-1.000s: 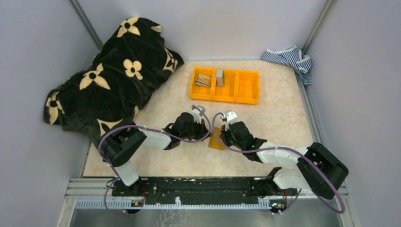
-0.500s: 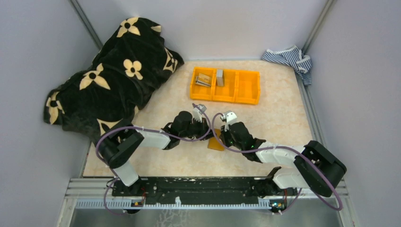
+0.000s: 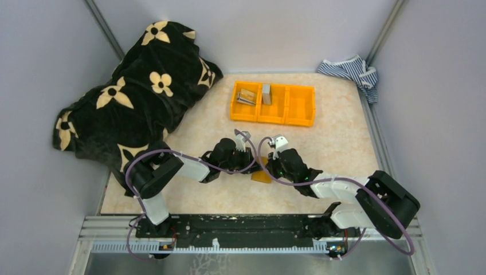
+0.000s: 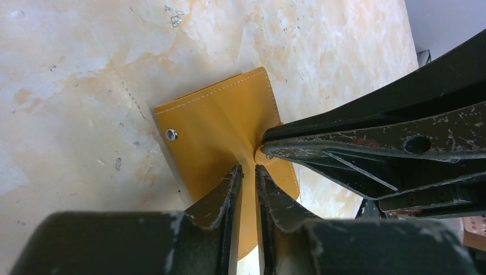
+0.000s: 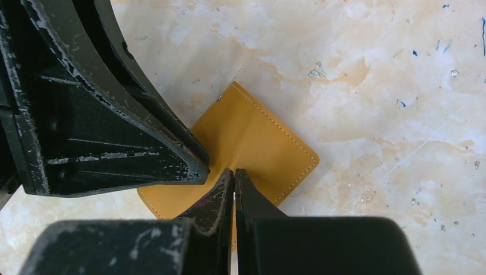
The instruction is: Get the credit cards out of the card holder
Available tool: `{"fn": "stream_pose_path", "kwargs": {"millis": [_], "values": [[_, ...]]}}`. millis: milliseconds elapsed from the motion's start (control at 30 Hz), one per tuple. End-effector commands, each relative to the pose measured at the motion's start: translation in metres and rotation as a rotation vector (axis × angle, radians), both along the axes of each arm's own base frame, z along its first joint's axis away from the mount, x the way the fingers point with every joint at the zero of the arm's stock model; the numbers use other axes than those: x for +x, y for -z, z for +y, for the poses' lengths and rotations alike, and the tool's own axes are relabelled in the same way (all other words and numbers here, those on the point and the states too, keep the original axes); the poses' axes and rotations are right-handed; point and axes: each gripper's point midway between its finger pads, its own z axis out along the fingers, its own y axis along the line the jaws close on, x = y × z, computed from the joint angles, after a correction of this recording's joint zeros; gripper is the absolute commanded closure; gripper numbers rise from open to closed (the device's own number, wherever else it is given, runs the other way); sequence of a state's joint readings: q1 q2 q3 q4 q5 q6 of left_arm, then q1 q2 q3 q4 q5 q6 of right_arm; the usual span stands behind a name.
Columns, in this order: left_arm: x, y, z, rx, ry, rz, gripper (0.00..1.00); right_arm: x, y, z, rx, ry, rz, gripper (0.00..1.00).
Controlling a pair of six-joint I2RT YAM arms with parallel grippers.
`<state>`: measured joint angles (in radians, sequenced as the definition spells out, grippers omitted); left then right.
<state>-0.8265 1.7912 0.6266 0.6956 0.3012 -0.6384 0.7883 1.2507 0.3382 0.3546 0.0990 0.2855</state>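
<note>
Here, a small orange-tan card holder (image 4: pixel 218 137) lies flat on the marbled table (image 3: pixel 338 143), about midway between its left and right edges and closer to the near edge. Both arms meet over it. The right end effector (image 5: pixel 234 175) is pressed together, pinching a raised crease of the leather. The left end effector (image 4: pixel 248 172) shows a narrow gap, its tips resting on the holder just beside. An orange three-compartment bin (image 3: pixel 273 119) sits toward the far edge.

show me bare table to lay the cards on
Bare marbled tabletop between the orange plastic three-compartment bin and the blue-striped cloth, and beside the black flowered blanket. Crowded at the small orange-tan card holder under both arms' fingers.
</note>
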Motion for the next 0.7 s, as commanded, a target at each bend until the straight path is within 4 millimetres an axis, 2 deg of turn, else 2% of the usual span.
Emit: {"fn": "stream_pose_path", "kwargs": {"millis": [0, 233, 400, 667], "values": [[0.005, 0.041, 0.029, 0.182, -0.088, 0.037, 0.78, 0.0, -0.019, 0.016, 0.121, -0.032, -0.023, 1.0], [0.001, 0.053, 0.028, 0.173, -0.118, 0.119, 0.78, -0.008, -0.026, 0.019, 0.208, -0.056, -0.005, 1.0], [0.004, 0.062, 0.032, 0.203, -0.139, 0.134, 0.77, -0.014, -0.029, 0.011, 0.208, -0.052, -0.005, 1.0], [0.007, 0.067, 0.034, 0.207, -0.152, 0.15, 0.77, -0.027, -0.034, 0.0, 0.256, -0.045, 0.001, 1.0]]}}
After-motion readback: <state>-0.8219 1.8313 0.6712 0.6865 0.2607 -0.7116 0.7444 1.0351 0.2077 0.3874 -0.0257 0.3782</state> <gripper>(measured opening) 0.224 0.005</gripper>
